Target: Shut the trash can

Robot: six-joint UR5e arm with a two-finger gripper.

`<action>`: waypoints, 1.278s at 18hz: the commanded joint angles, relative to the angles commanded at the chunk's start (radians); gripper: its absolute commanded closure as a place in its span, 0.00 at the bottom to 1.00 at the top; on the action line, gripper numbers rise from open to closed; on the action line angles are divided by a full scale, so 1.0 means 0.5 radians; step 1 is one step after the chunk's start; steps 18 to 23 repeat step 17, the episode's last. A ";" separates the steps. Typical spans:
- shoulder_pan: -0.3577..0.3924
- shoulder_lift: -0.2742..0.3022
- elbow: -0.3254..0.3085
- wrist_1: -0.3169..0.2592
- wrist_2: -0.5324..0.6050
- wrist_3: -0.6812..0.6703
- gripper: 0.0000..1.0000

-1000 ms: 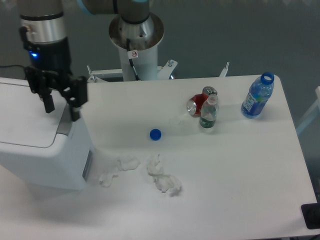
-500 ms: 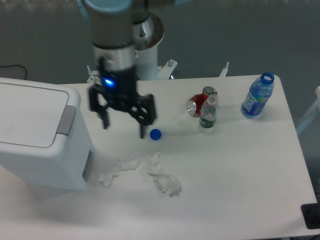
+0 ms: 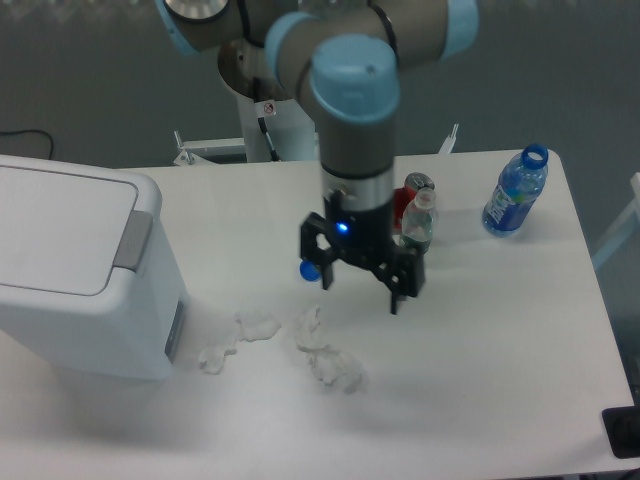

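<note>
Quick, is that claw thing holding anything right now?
Gripper: open, holding nothing, hanging over the table.

Arm: single, reaching from its base pedestal (image 3: 272,75) at the rear, forearm pointing straight down. Wrist: grey with blue cap, a blue light lit. Hand (image 3: 360,288): black, two fingers spread apart, pointing down, nothing between them, forward of the pedestal.
</note>
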 joint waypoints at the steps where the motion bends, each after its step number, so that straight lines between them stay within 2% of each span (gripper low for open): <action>1: 0.006 -0.043 0.031 -0.037 0.012 0.083 0.00; 4: 0.034 -0.092 0.110 -0.251 0.028 0.307 0.00; 6: 0.076 -0.117 0.129 -0.319 0.049 0.515 0.00; 8: 0.126 -0.163 0.162 -0.329 0.061 0.647 0.00; 11: 0.141 -0.255 0.264 -0.350 0.132 0.660 0.00; 23: 0.141 -0.252 0.246 -0.341 0.117 0.657 0.00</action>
